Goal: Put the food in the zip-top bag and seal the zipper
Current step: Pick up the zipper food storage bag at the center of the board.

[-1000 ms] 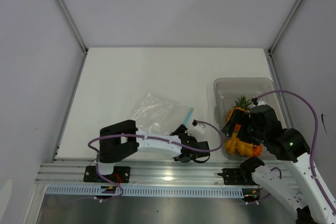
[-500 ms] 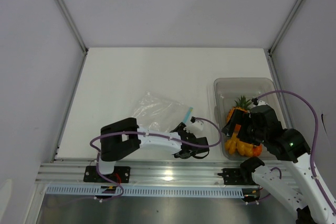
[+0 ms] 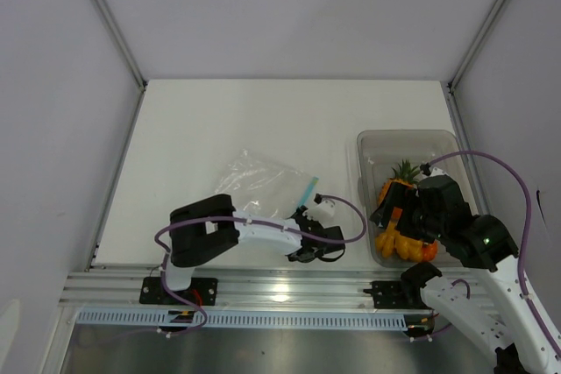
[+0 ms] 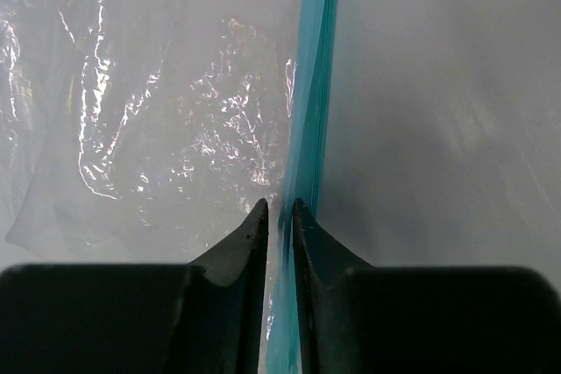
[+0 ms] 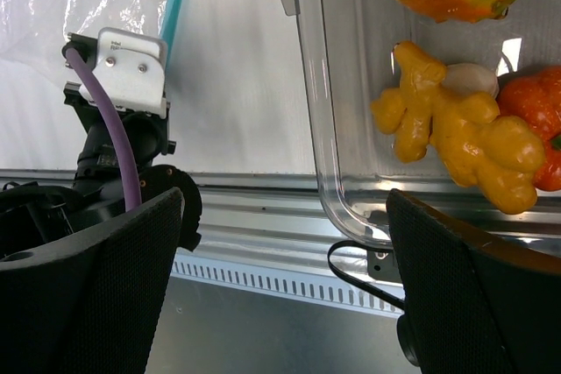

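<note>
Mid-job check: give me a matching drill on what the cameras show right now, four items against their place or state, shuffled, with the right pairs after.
Column one:
1. left gripper
2. right gripper
3. zip-top bag
4. pineapple

Column two:
A. inside the grey bin
B. open, over the bin's near edge
C. lying on the table, left of the bin
D. closed on the teal zipper

Pairs: 1-D, 2-B, 3-C, 4-A.
</note>
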`<action>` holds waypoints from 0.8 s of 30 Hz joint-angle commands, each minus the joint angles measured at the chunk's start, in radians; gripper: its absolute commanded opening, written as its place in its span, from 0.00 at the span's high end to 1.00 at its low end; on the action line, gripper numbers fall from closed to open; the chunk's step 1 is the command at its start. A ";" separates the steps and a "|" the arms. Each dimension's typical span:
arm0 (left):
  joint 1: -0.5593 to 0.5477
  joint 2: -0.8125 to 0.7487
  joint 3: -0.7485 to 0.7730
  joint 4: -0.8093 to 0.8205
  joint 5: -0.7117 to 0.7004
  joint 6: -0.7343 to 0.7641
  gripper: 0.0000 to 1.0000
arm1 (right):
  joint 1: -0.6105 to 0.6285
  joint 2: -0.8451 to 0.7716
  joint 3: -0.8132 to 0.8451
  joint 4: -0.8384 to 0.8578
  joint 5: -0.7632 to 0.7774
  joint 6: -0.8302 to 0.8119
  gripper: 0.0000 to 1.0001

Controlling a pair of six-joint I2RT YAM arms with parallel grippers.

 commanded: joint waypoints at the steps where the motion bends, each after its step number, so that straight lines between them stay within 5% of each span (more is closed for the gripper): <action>1: 0.012 -0.010 -0.006 0.026 -0.034 0.012 0.88 | -0.003 0.002 0.019 0.025 -0.008 -0.003 0.01; 2: 0.014 -0.021 -0.006 0.026 -0.025 0.014 0.99 | -0.003 0.005 0.011 0.034 -0.019 -0.005 0.01; 3: 0.014 -0.036 -0.006 0.029 -0.018 0.017 0.99 | -0.003 0.013 0.008 0.037 -0.023 -0.008 0.01; 13: 0.029 -0.384 0.017 0.089 0.263 0.144 0.99 | -0.003 0.085 0.011 0.151 -0.111 0.001 0.03; 24: 0.043 -0.446 0.206 -0.003 0.400 0.133 0.99 | -0.003 0.168 -0.050 0.373 -0.189 0.178 0.16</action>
